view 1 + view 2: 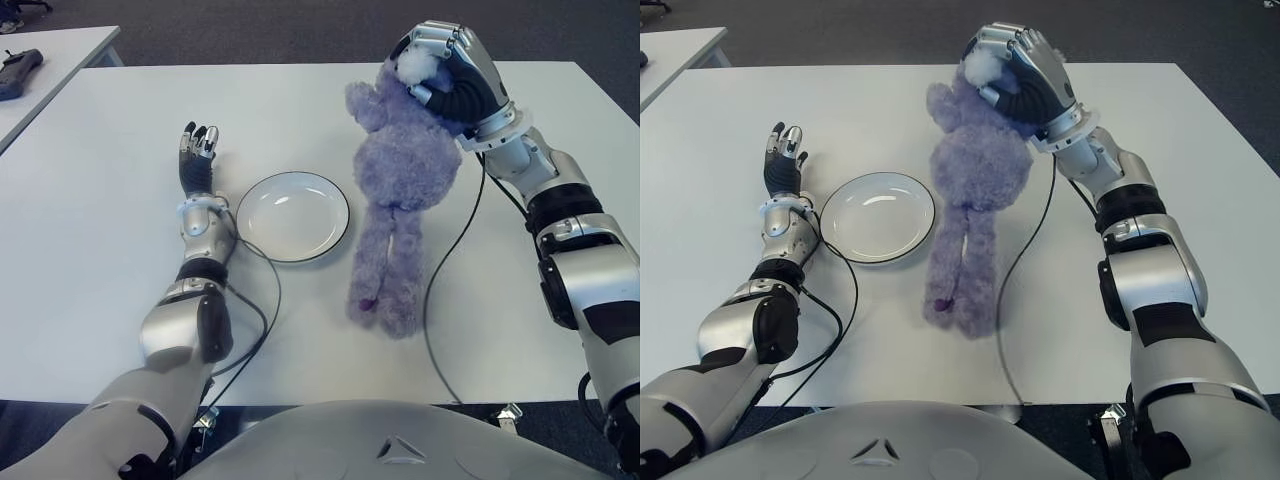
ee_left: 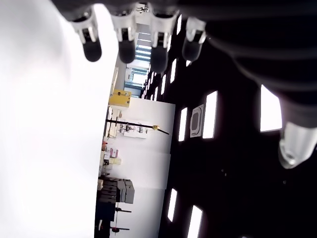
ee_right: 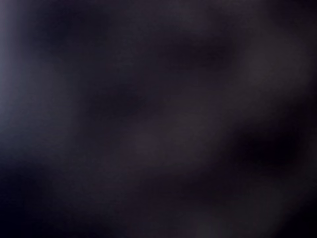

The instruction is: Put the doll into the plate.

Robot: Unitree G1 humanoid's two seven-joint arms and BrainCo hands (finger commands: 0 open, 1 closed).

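Right robot hand (image 1: pixel 452 68) clamps the doll (image 1: pixel 400 190) by its head; body hangs long-axis far-to-near, feet on the desk (image 1: pixel 90 230). Plate (image 1: pixel 293 216) sits just left. Left robot hand (image 1: pixel 198 152), fingers spread, beside plate's left.

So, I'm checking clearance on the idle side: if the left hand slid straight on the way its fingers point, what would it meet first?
Probably nothing. The left hand, fingers open, points toward the far edge over bare table. The plate sits to its right, off that line; depth is hard to judge.
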